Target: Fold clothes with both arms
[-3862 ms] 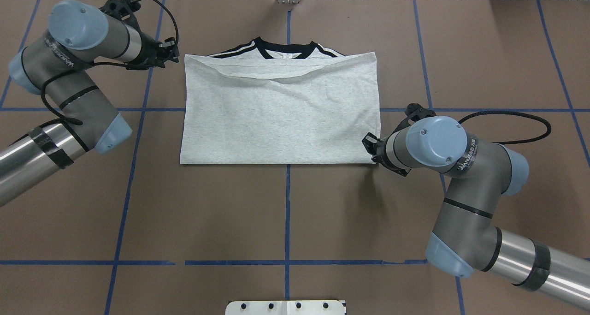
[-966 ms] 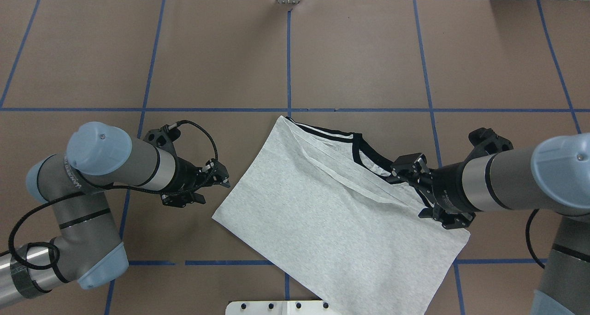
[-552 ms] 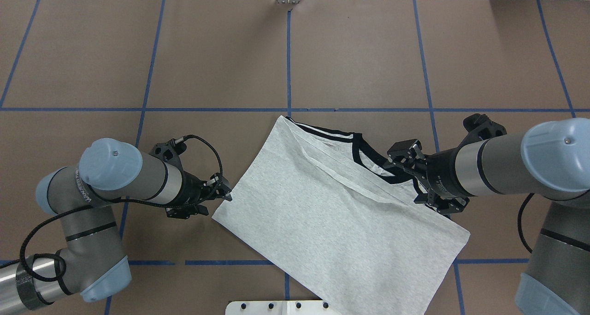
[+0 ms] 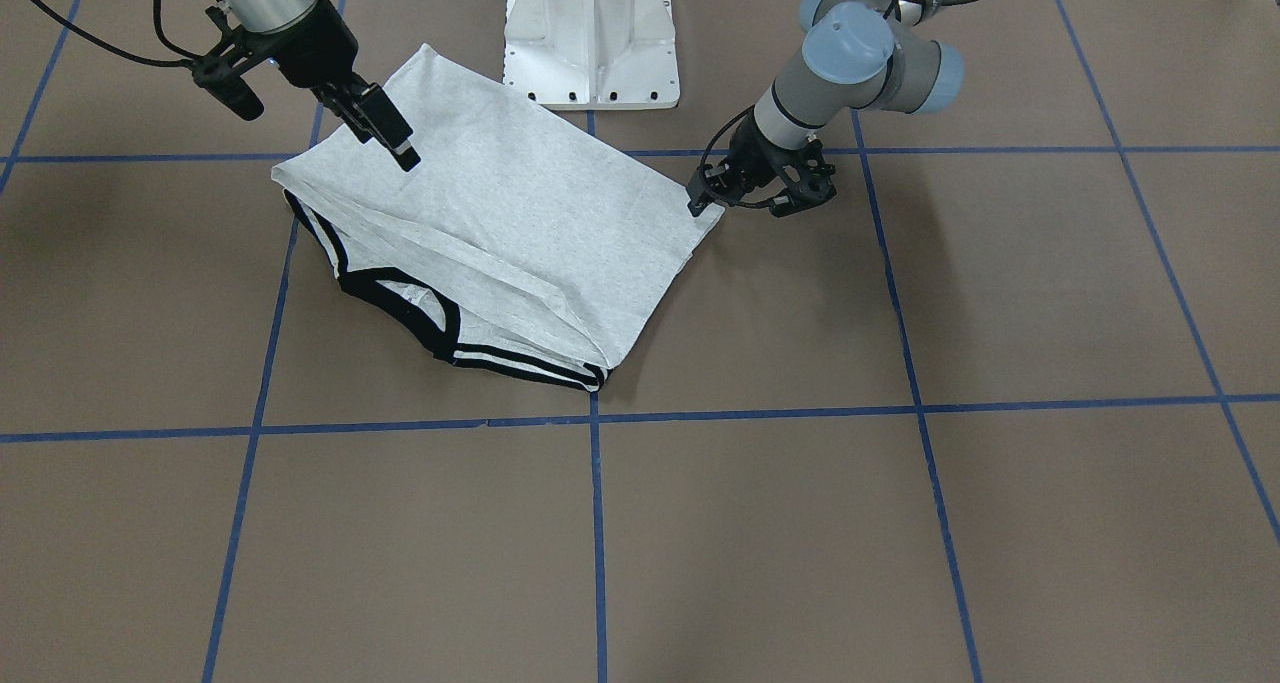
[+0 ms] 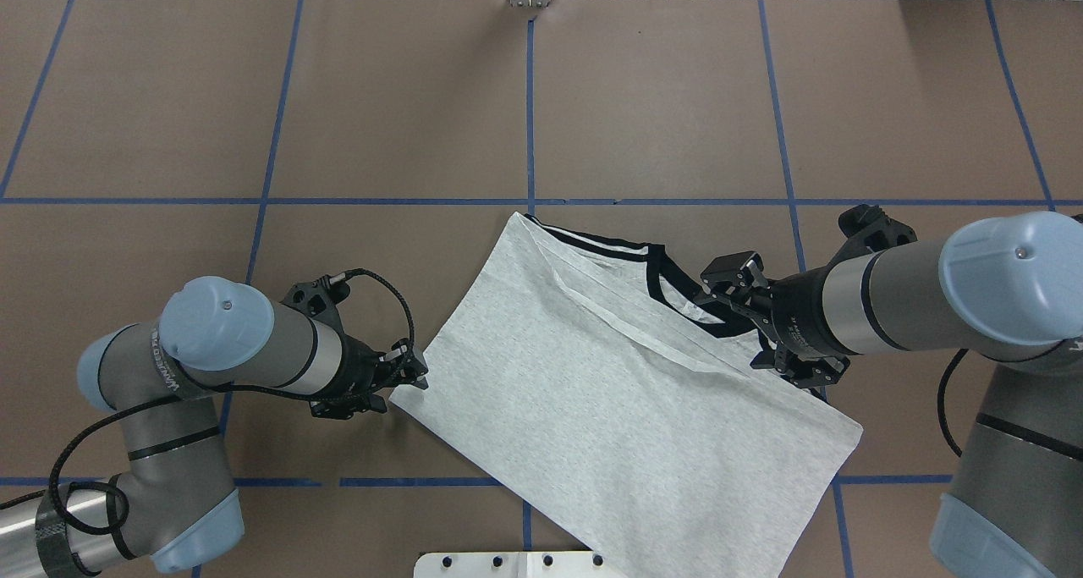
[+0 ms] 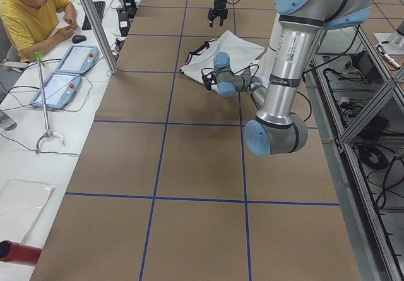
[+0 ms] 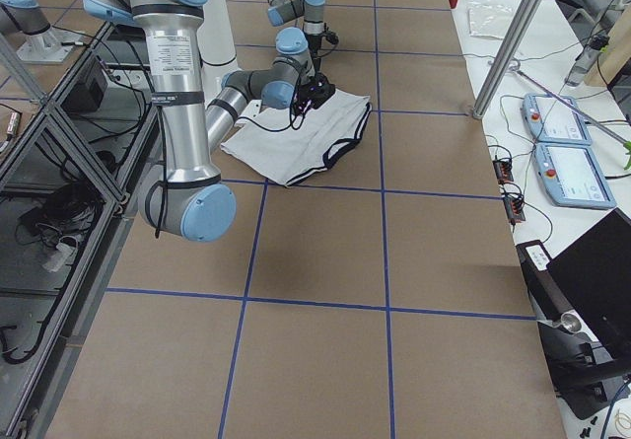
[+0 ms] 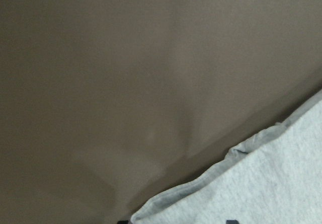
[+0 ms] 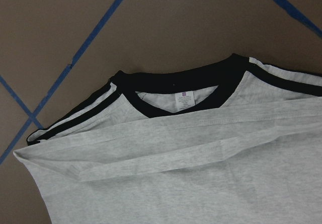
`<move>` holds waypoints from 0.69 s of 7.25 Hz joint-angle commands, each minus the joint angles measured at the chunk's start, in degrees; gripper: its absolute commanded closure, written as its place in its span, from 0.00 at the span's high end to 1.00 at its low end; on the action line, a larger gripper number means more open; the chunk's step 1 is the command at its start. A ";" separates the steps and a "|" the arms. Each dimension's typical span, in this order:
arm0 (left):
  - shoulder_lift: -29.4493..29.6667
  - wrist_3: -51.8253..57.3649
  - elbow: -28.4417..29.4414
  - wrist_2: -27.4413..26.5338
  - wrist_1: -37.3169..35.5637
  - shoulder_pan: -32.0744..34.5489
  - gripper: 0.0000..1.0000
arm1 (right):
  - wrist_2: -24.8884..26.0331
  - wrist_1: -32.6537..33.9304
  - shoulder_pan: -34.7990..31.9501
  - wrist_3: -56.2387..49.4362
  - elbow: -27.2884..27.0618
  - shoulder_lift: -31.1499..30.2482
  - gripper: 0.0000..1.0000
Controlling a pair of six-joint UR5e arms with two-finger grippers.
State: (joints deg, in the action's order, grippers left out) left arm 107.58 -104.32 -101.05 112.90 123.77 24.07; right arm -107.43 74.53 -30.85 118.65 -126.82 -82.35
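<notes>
The clothes are one grey T-shirt (image 5: 609,392) with a black collar, folded and lying slantwise on the brown table close to the robot base. My left gripper (image 5: 416,373) sits low at the shirt's left corner (image 4: 712,225), open. In the left wrist view the hem corner (image 8: 271,183) lies between two dark fingertips at the bottom edge. My right gripper (image 5: 709,294) hovers above the collar side of the shirt (image 4: 500,213), open and holding nothing. The right wrist view looks down on the collar and label (image 9: 183,100).
The white pedestal base (image 4: 592,33) stands just behind the shirt, and the shirt's near corner overlaps its plate (image 5: 525,564). Blue tape lines grid the table. A seated person (image 6: 38,16) and control pendants (image 6: 63,72) are at a side bench.
Since the earliest frame the shirt has come from the far middle to near the base, turned slantwise. In the last second the left gripper closed in on its corner and the right shifted slightly left.
</notes>
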 commanded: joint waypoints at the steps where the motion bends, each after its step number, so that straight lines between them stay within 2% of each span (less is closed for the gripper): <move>1: 0.00 0.00 0.33 -0.05 -0.02 -0.08 0.67 | 0.03 0.00 0.00 0.00 0.08 0.08 1.00; 4: 0.00 0.08 1.12 -0.05 -0.02 -0.26 0.58 | -0.06 0.00 0.09 0.00 -0.01 0.08 1.00; 5: 0.00 0.08 1.12 -0.05 -0.02 -0.26 0.35 | -0.06 0.00 0.09 0.00 -0.01 0.08 1.00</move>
State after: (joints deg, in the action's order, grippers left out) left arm 107.58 -104.25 -100.02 112.85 123.75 23.83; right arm -107.48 74.53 -30.80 118.65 -126.81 -82.26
